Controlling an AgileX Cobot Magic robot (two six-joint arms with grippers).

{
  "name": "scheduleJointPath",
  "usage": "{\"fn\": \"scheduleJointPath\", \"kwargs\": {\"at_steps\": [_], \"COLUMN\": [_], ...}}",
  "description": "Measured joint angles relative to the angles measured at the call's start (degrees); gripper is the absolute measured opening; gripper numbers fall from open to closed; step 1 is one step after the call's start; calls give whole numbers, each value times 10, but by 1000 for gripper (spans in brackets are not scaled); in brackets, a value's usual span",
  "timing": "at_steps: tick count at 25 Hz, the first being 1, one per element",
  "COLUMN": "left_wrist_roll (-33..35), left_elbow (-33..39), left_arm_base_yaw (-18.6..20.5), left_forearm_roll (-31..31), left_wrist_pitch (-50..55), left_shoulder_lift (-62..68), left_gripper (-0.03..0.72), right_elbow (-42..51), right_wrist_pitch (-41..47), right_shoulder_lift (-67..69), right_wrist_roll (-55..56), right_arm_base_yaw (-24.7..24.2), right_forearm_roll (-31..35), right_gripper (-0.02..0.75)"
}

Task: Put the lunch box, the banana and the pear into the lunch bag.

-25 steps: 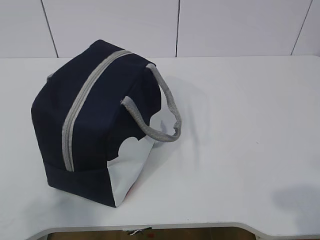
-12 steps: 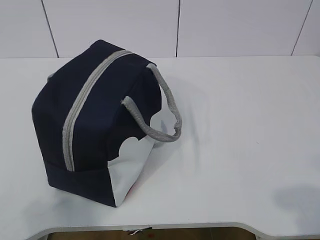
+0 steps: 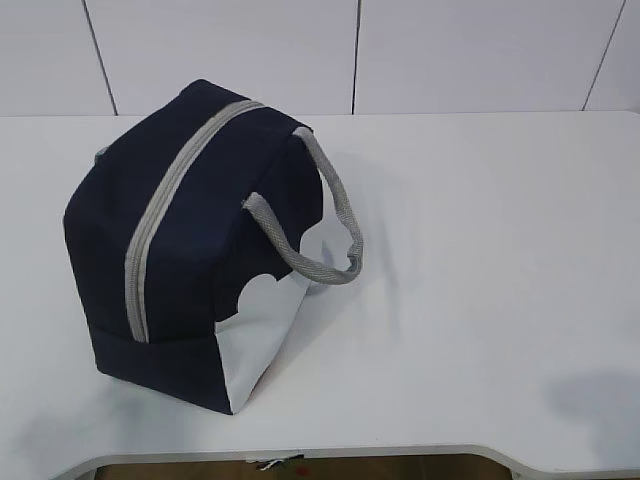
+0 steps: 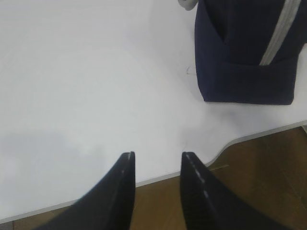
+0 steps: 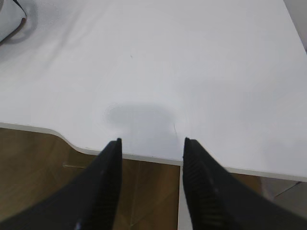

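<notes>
A white table with a smooth matte top fills most of the exterior view, its near edge curving inward at both corners above a brown wooden floor. Behind it rises a wall of large pale panels divided by thin dark seams. The lunch bag stands on the left half of the table, a boxy navy-blue shape with its grey zipper running closed over the top and down the near face; a white lower side panel with a scalloped upper edge faces right, and a grey webbing handle loops out on that side, drooping toward the tabletop. A soft grey shadow lies on the table at the near right corner (a matching blur shows in the right wrist view just ahead of the fingers). The left gripper hangs over the table's near edge with its two dark fingers spread and nothing between them, the bag's navy corner well apart at the upper right of its view. The right gripper likewise hovers above the near edge, its fingers parted wider and empty, with only a sliver of the bag at the far upper left.
</notes>
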Motion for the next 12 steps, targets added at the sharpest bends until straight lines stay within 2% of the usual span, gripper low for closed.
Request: {"fn": "scheduleJointPath", "kwargs": {"at_steps": [5, 12], "left_wrist_roll": [0, 0], "left_elbow": [0, 0], "left_arm_base_yaw": [25, 27], "left_forearm_roll": [0, 0], "left_wrist_pitch": [0, 0], "left_shoulder_lift": [0, 0], "left_gripper": [242, 242], "right_elbow": [0, 0], "right_wrist_pitch": [0, 0], "right_shoulder_lift": [0, 0], "right_wrist_roll": [0, 0], "right_arm_base_yaw": [0, 0], "right_forearm_roll": [0, 0], "right_gripper": [355, 355]}}
